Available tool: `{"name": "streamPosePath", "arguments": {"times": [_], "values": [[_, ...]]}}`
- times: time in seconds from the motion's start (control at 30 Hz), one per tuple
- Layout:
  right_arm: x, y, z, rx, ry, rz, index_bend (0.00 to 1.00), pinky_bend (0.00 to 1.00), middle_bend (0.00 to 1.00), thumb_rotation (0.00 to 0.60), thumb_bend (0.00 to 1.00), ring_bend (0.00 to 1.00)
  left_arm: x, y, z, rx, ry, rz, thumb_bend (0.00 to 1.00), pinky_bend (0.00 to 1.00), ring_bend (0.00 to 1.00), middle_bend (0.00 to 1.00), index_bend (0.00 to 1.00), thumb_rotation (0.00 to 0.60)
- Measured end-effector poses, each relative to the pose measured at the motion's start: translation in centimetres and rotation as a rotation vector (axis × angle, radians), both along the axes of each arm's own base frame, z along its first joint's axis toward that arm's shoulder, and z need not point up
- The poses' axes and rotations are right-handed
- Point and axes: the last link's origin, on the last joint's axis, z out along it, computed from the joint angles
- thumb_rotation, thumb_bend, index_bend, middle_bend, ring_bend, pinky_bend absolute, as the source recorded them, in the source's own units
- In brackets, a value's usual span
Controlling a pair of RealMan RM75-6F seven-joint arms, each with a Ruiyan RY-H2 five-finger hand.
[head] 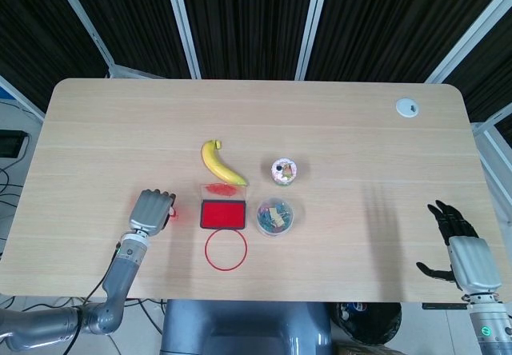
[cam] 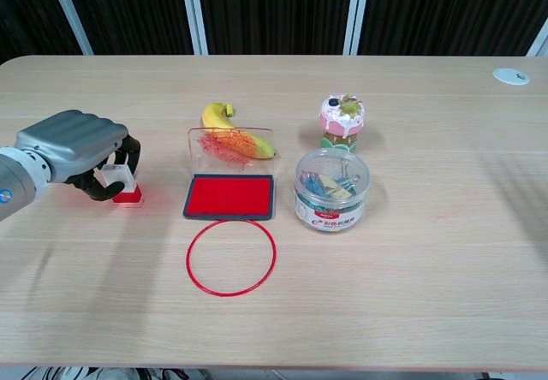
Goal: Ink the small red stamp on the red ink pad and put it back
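The left hand (cam: 75, 151) sits low over the left part of the surface (cam: 411, 252), its fingers curled down around the small red stamp (cam: 122, 182). The stamp's clear top is between the fingertips and its red base rests on the wood, so the hand has hold of it. The stamp stands just left of the red ink pad (cam: 230, 196), apart from it. The right hand (head: 462, 247) hovers off the surface's right front corner, fingers spread and holding nothing.

There is one stamp and one ink pad, whose clear lid (cam: 231, 147) is flipped up behind it. One red ring (cam: 231, 256) lies just in front of the pad. One banana (cam: 233, 132) lies behind the lid. One round tub of binder clips (cam: 331, 189) stands right of the pad, with one cupcake-shaped toy (cam: 342, 117) behind it.
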Motion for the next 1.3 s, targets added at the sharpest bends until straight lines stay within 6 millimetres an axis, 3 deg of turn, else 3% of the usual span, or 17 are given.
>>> {"name": "streamPosePath", "arguments": {"times": [0.6, 1.0, 1.13, 1.3], "values": [[0.0, 0.0, 0.0, -0.001, -0.001, 0.002, 0.0, 0.18, 0.0, 0.6, 0.13, 0.0, -0.1, 0.1, 0.1, 0.002, 0.012, 0.009, 0.37, 0.51, 0.39, 0.44, 0.44, 0.6], [0.0, 0.0, 0.0, -0.001, 0.0, 0.002, 0.0, 0.18, 0.0, 0.6, 0.13, 0.0, -0.2, 0.1, 0.3, 0.005, 0.021, 0.014, 0.31, 0.48, 0.36, 0.42, 0.42, 0.6], [0.0, 0.0, 0.0, -0.001, 0.0, 0.002, 0.0, 0.18, 0.0, 0.6, 0.13, 0.0, -0.2, 0.1, 0.5, 0.007, 0.024, 0.016, 0.23, 0.45, 0.33, 0.37, 0.39, 0.6], [0.0, 0.0, 0.0, -0.002, 0.002, 0.003, 0.0, 0.18, 0.0, 0.6, 0.13, 0.0, -0.3, 0.2, 1.0, 0.017, 0.024, 0.022, 0.19, 0.34, 0.23, 0.26, 0.31, 0.6]]}}
